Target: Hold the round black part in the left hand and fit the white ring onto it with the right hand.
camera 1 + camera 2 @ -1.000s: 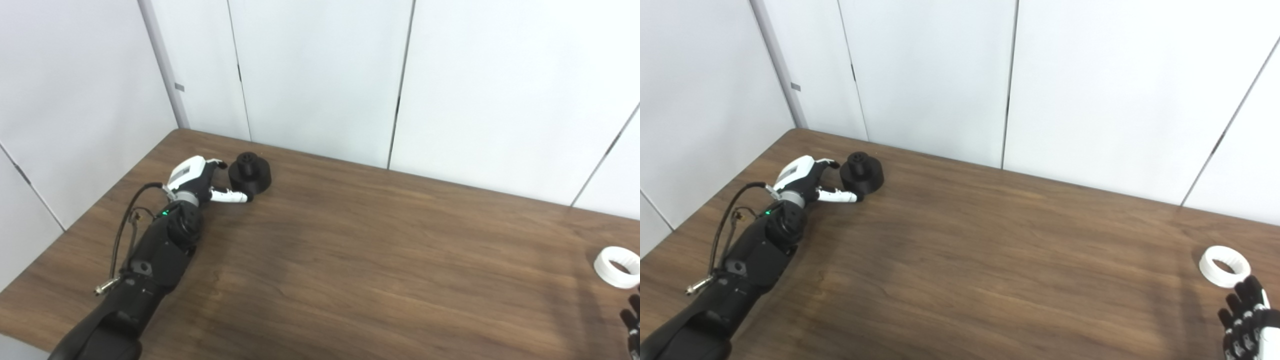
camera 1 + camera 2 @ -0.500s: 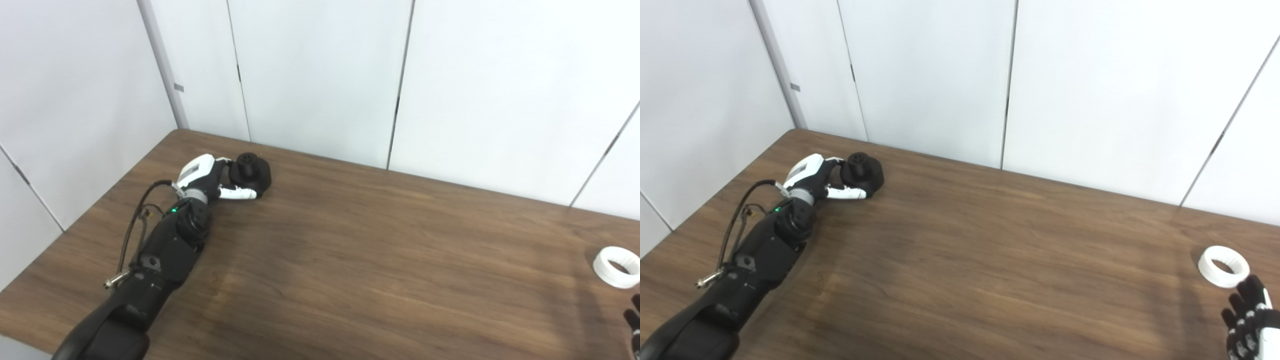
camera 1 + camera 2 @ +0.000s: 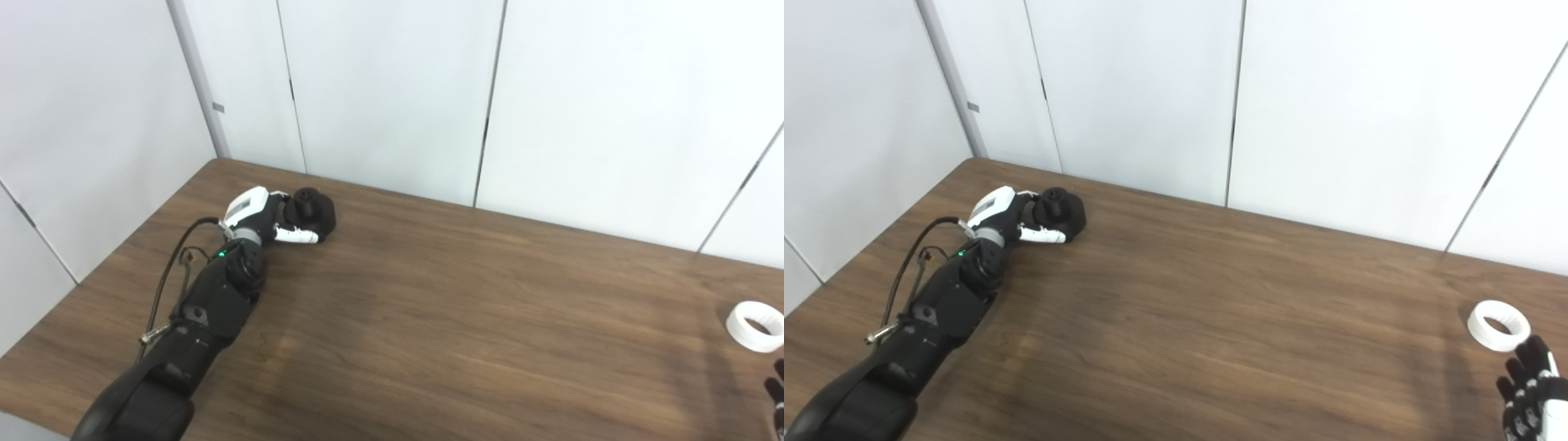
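Left hand: the white-and-black robot hand reaches to the far left of the table, its fingers and thumb wrapped round the round black plastic part; it grips the part.
Round black plastic part: the part sits at the far left of the brown wooden table, tilted in the left hand's grasp, its raised hub leaning toward the hand. Whether it rests on the table or is lifted clear, I cannot tell.
Thumb: the white thumb lies across the near side of the part, touching it.
Left arm: the black forearm runs from the near left edge up to the hand, with a green light lit at the wrist and a black cable looping along its left side.
White ring: the white plastic ring lies flat at the right edge of the table, well apart from the black part.
Right hand: the black-fingered hand is at the near right corner, just short of the ring and not touching it; fingers spread, holding nothing.
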Motion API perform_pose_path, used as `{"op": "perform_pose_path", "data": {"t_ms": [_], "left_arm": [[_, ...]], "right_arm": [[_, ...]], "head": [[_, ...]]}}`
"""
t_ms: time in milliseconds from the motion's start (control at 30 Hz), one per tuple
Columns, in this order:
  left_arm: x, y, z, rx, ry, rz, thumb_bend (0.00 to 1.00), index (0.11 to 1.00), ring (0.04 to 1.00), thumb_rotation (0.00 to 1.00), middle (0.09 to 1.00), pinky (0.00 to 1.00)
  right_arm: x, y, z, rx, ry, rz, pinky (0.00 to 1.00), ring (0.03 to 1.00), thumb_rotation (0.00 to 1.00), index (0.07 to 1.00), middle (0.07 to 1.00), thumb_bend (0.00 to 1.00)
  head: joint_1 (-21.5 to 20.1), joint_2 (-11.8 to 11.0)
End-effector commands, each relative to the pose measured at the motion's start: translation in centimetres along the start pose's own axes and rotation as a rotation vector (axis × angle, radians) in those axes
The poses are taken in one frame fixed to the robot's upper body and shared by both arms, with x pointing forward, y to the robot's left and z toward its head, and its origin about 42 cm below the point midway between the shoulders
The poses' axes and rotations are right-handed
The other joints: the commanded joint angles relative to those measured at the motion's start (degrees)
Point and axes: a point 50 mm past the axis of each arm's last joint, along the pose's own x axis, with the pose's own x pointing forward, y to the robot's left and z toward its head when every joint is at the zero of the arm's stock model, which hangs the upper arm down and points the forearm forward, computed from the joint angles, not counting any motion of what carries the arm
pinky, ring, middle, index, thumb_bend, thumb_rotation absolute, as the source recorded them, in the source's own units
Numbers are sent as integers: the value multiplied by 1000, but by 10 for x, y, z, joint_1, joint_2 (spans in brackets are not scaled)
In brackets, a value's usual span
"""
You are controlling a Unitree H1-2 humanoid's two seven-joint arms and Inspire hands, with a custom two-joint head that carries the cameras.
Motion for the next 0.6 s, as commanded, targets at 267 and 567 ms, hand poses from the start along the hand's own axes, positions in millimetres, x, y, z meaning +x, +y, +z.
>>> {"op": "perform_pose_path", "data": {"t_ms": [267,567], "left_arm": [[11,29,23,-26,-86,105,1000,787,945,386,906,967],[13,27,24,-15,-78,101,1000,812,949,399,909,978]], "right_arm": [[5,-2,10,-3,-59,3,1000,1000,1000,1000,1000,605],[4,-2,9,-9,-55,1,1000,1000,1000,1000,1000,597]], "head": [[1,2],[-1,4]]}}
